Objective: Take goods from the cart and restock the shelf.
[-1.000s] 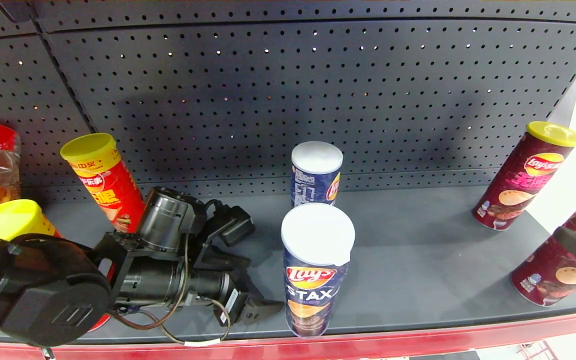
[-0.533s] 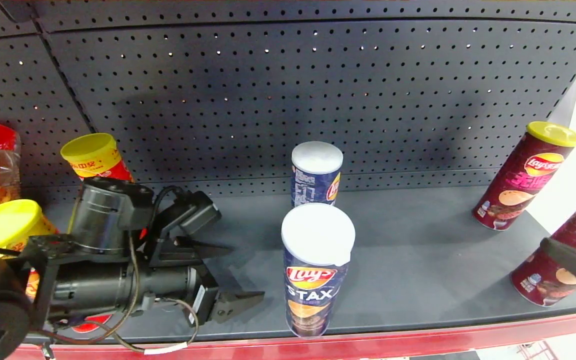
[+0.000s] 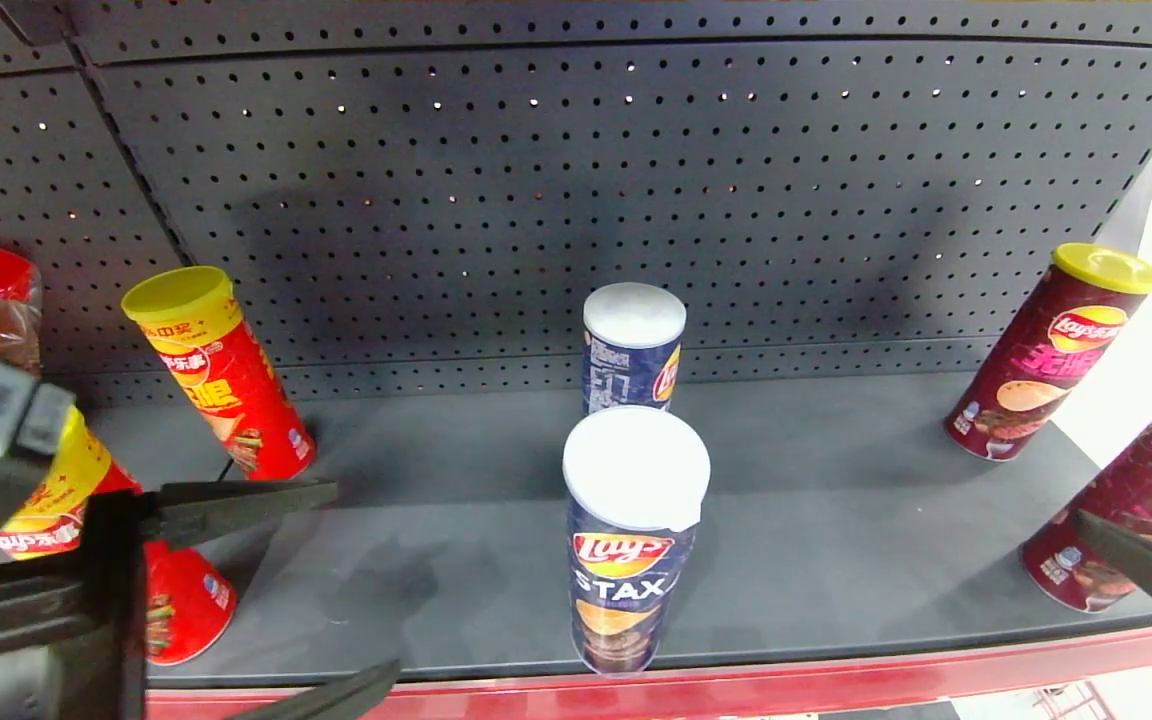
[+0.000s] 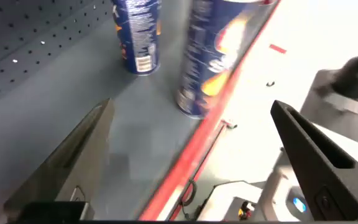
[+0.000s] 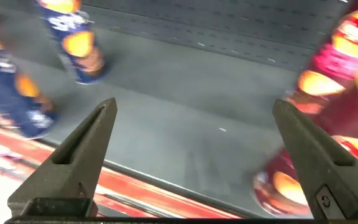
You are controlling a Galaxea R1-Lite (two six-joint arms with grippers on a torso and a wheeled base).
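- Your left gripper (image 3: 361, 580), left of the front blue can (image 3: 634, 545), has its fingers (image 3: 236, 505) spread wide, holding nothing.
- Your right gripper (image 3: 1128, 490), well right of that can, gapes just as wide and empty, beside a maroon can (image 3: 1061, 565).
- The front blue can stands upright at the shelf (image 3: 836, 520)'s red front lip, a second blue can (image 3: 633, 350) directly behind.
- Bare shelf lies either side of it.

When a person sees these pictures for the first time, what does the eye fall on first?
The tall blue can with a white lid stands at the front middle of the grey shelf, with a second blue can straight behind it. Red cans with yellow lids stand at the left and maroon cans at the right. The left gripper is low at the left front, its jaws open.
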